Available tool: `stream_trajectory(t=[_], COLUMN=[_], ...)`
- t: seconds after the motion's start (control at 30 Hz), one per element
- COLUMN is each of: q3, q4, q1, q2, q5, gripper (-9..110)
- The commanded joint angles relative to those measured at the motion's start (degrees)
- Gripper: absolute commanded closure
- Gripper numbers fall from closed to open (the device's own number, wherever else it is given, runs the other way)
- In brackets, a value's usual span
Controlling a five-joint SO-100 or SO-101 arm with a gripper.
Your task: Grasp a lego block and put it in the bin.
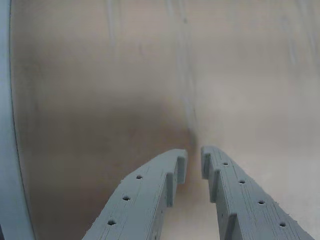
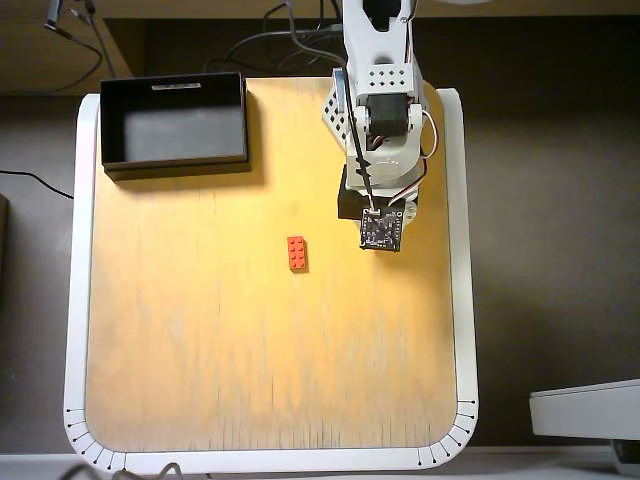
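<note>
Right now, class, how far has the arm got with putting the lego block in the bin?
Nothing looks done yet: the lego block lies on the wooden table, apart from the bin, which looks empty. In hand: nothing; in the wrist view the tool holds nothing, its tips close together over bare wood. In the overhead view the arm sits right of the block. Left: reach the block, grasp it, carry it to the bin, release.

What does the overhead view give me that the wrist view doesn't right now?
Only the overhead view shows the lego block lying on the table, the black bin at the table's upper-left corner, empty, and the arm to the block's right. Only the wrist view shows the gripper, its grey fingers nearly closed with nothing between them. Both show the bare wooden table with its pale rim.
</note>
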Motion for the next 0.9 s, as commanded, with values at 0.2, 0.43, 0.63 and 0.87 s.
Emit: stream_trajectory(t=[0.2,0.43,0.63,0.87], q3=[9.1,9.1,9.1,8.1], q4=[0.5,0.5,0.4,-5.9], q1=[-0.3,-0.6,-0.8,1.1], q2=[5.4,5.4,5.3,2.0], q5=[-0.4,-1.3,1.3,11.3], gripper=[101,101,101,101])
